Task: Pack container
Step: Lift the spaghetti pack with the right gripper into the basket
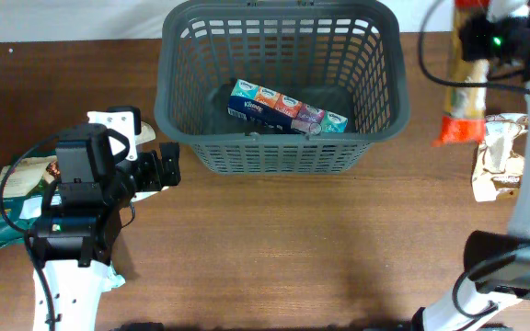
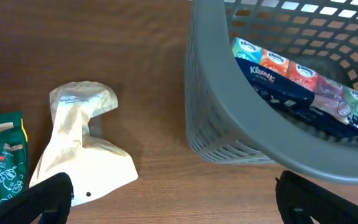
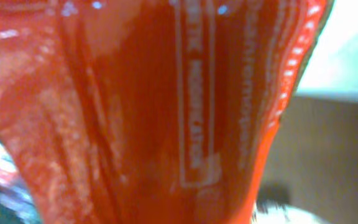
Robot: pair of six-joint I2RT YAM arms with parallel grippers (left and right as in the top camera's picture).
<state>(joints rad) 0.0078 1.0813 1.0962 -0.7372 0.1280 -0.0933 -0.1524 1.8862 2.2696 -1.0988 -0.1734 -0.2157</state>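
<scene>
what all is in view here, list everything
basket: one, dark grey, far middle of the table
tissue pack: one, blue with multicoloured sections, lying on the basket floor
snack bag: one, green, left edge of the table, partly under the left arm
paper pouch: one, beige, on the table beside the green bag
crumpled bag: one, white and brown, right edge of the table
snack pack: one, orange-red, hanging right of the basket
table: one, brown wood
left gripper: one, black, open, by the basket's near left corner
right gripper: one, black, shut on the snack pack

Kleenex on the tissue multipack (image 2: 300, 84), orange pack (image 3: 166, 112) lettering too blurred
</scene>
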